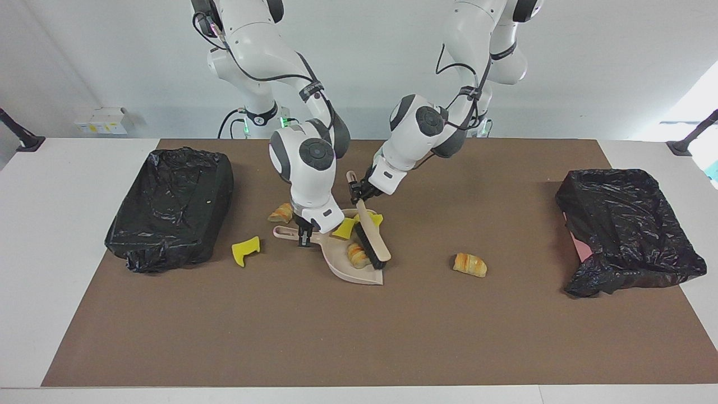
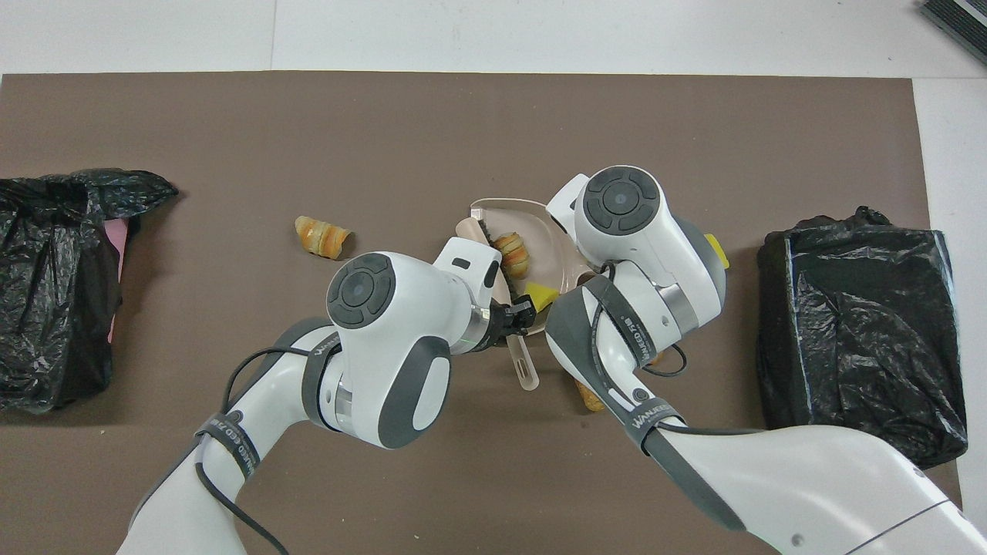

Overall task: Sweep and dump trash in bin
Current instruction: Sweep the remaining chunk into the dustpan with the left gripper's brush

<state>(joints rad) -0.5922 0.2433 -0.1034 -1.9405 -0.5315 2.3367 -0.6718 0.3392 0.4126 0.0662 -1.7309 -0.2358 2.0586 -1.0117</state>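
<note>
My right gripper (image 1: 303, 235) is shut on the handle of the beige dustpan (image 1: 350, 272), which lies flat on the brown mat. My left gripper (image 1: 359, 193) is shut on the wooden brush (image 1: 374, 241), its bristle head inside the pan. A bread lump (image 1: 357, 253) and yellow scraps (image 1: 343, 229) lie in the pan beside the bristles. More trash lies on the mat: a bread lump (image 1: 470, 265) toward the left arm's end, a yellow scrap (image 1: 245, 251) and another lump (image 1: 280, 213) toward the right arm's end. From overhead, the brush handle (image 2: 524, 366) sticks out of the left gripper (image 2: 518, 314).
Two bins lined with black bags stand on the mat, one (image 1: 168, 224) at the right arm's end and one (image 1: 628, 230) at the left arm's end. White table (image 1: 67, 235) borders the mat.
</note>
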